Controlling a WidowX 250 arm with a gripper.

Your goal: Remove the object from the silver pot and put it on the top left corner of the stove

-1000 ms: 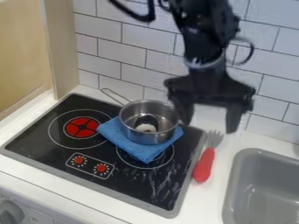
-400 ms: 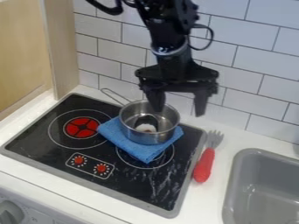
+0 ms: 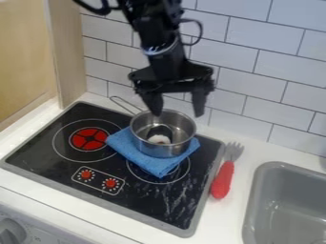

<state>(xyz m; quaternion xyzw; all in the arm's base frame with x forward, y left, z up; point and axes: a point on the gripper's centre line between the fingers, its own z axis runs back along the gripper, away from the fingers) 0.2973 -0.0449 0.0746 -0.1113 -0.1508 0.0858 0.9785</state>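
Enclosing the black-and-white object (image 3: 159,138) with the silver pot (image 3: 162,149), opening upward. Obstructing low passage toward the back left corner of the stove (image 3: 149,202) with a wire handle (image 3: 130,103). Leaving room over the red burner (image 3: 80,141), left of the blue cloth (image 3: 149,164).

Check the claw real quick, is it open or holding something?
Claw: open, holding nothing, its fingers spread above the silver pot.
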